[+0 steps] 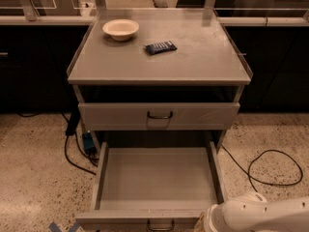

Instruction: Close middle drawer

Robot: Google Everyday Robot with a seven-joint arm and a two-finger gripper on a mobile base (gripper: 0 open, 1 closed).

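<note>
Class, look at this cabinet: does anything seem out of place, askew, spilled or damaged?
Only the middle drawer stands out: it is pulled far out and empty, while the top drawer is pushed in. The bowl and dark packet sit tidily on top. The white arm shows, bottom right; the gripper is partly in view.

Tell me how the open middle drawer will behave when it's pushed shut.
The middle drawer looks empty and metal, so probably rigid, light, sliding straight. Pushed off-centre from its handle it might bind. The gripper is partly in view; the white arm shows lower right.
</note>
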